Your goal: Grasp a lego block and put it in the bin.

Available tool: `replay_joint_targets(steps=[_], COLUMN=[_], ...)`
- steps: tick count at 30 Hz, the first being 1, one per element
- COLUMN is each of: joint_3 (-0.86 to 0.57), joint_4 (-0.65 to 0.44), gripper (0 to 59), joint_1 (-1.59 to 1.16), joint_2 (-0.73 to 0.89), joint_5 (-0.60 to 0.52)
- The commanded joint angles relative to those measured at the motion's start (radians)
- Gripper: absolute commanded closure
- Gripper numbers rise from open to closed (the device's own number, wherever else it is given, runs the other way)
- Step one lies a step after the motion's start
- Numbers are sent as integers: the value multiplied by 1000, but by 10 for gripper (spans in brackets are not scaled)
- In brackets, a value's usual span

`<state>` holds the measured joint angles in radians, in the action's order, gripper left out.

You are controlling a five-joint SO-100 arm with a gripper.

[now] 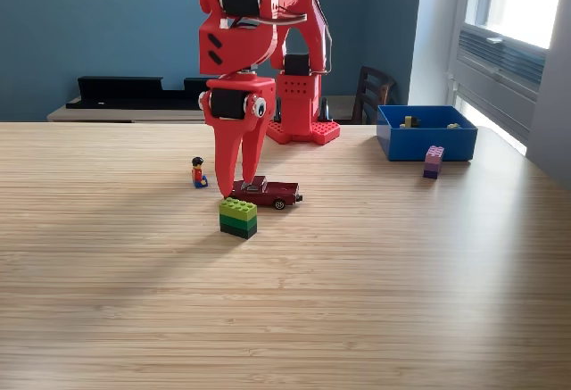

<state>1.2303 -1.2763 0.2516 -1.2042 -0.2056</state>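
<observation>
The green plastic lego block (238,217), a lighter green layer stacked on a darker one, stands upright on the pale wooden table (285,319), near the middle of the exterior view. Its long axis runs roughly across that view, slightly skewed. Directly above it hangs the red 3D-printed gripper (234,186), pointing straight down. The fingertips sit at or just above the block's upper rear edge; contact cannot be confirmed. The jaws stand a little over half open, a clear gap between the two fingers, and they pinch nothing. The block lies just below and a little toward the camera from the tips, so the coming move appears to call for a short descent.

Just behind the block rests a small dark-red toy car (267,192); a toy figure with a red torso (199,173) stands to the view's left. The open-topped blue plastic bin (426,144) sits well apart at the view's right, with a purple-and-pink block (434,161) just before it.
</observation>
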Motion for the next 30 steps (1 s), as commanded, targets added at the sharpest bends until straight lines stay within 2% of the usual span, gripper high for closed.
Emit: replay_joint_targets(steps=[1, 9, 11, 15, 16, 30], joint_3=[-146, -258, -281, -304, -304, -259], joint_4=[-5, -9, -9, -9, -9, -64], gripper=[362, 377, 419, 574, 582, 586], joint_1=[3, 5, 3, 0, 0, 0], joint_2=[54, 190, 222, 265, 268, 265], joint_5=[-5, -11, -12, -12, -15, 6])
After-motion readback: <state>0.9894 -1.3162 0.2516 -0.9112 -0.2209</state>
